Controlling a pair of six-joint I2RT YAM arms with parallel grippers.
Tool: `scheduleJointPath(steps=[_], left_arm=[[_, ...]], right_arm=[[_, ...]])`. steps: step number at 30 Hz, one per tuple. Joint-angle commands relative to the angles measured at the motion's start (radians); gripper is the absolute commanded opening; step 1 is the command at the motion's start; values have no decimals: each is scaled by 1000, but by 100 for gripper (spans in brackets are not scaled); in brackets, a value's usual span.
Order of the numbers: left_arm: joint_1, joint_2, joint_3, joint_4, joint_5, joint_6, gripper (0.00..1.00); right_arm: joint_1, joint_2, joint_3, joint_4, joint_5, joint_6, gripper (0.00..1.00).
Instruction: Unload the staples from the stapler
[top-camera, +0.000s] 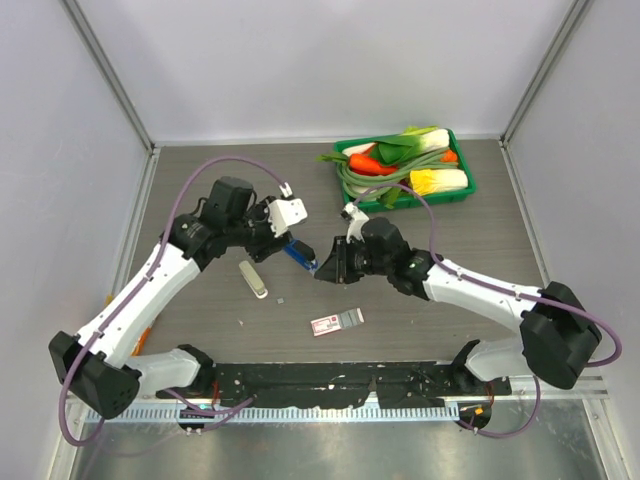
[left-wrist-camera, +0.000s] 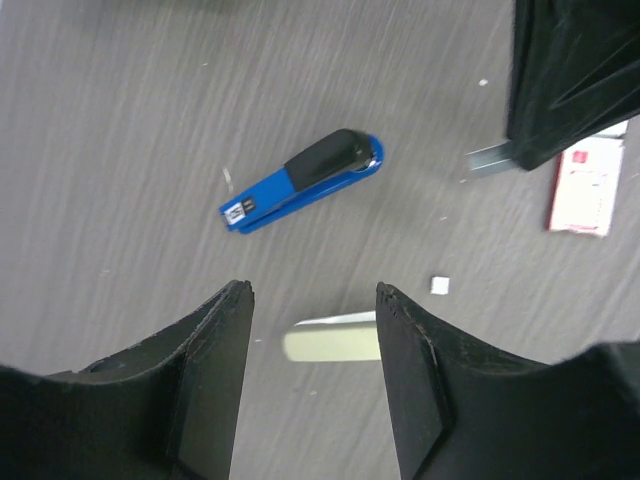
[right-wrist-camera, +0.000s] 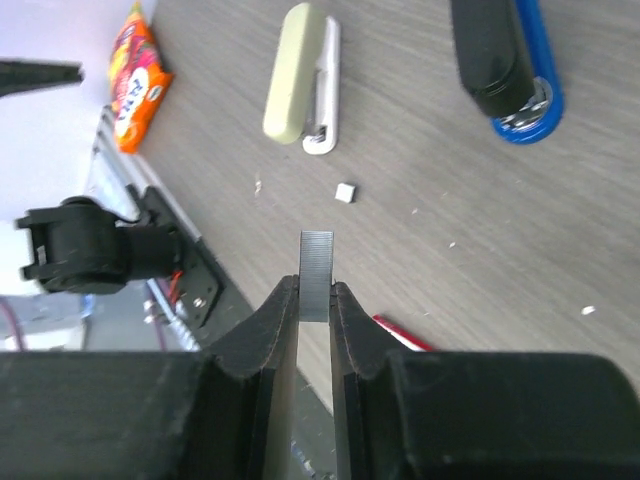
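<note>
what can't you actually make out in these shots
- Right wrist view: the stapler is cut off by the top edge; the staples disappear between the fingers of the right gripper.
- Top view: the staples are too small to see.
- Left wrist view: the red-and-white box print is blurred.

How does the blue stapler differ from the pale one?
The blue stapler has a black top; the pale stapler is cream with a white part. The blue stapler lies between the left gripper and right gripper; the pale stapler lies outside that gap. Both rest on the table, unheld.
</note>
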Motion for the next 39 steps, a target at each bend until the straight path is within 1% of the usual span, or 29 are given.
scheduleJointPath(steps=[1,3,4,5,6,8,10,11,12,13,15,16,18,21,23,27,30,32,33,35,39], left_arm=[[-13,-8,43,-4,-97,236,55],[-13,-60,2,25,-85,316,55],[-19,-138,-29,75,-66,359,58],[-30,-178,-104,107,-54,458,59],[-67,-215,-145,181,-58,497,59],[-122,-313,-249,227,-63,606,61],[-145,-368,-319,285,-63,678,62],[-154,-425,-393,313,-55,711,62],[-156,-454,-434,386,-39,773,61],[-158,-482,-513,429,-22,803,61],[-158,-561,-589,546,33,893,60],[-158,-582,-642,571,53,921,59],[-158,-606,-672,589,78,976,59],[-159,-582,-675,597,87,972,59],[-159,-559,-658,618,84,926,59],[-168,-514,-652,729,78,875,56],[-179,-501,-660,763,90,878,53],[-181,-507,-676,836,101,867,50],[-181,-511,-683,838,107,869,49],[-181,-525,-692,838,116,880,49],[-181,-543,-722,838,136,918,50]], right_arm=[[-37,-25,30,9,-260,100,1],[-57,-25,42,10,-302,109,1],[-61,-25,45,10,-314,118,1],[-71,-21,48,16,-323,123,1],[-77,-21,50,26,-345,129,1],[-87,-18,47,65,-365,161,1],[-103,-13,38,102,-400,195,1],[-106,-12,33,142,-412,228,1],[-110,-10,30,154,-420,239,1],[-111,-10,32,165,-438,250,1],[-114,-2,32,199,-454,281,1],[-114,1,32,216,-461,294,1],[-114,2,32,251,-481,316,1],[-114,7,21,288,-492,350,1],[-114,10,4,353,-503,383,1],[-114,21,-10,400,-507,422,1],[-112,31,-7,431,-512,445,1],[-114,37,-1,447,-513,457,1],[-115,38,-2,460,-515,462,1],[-114,36,-7,495,-523,483,1],[-114,30,-13,509,-523,495,1]])
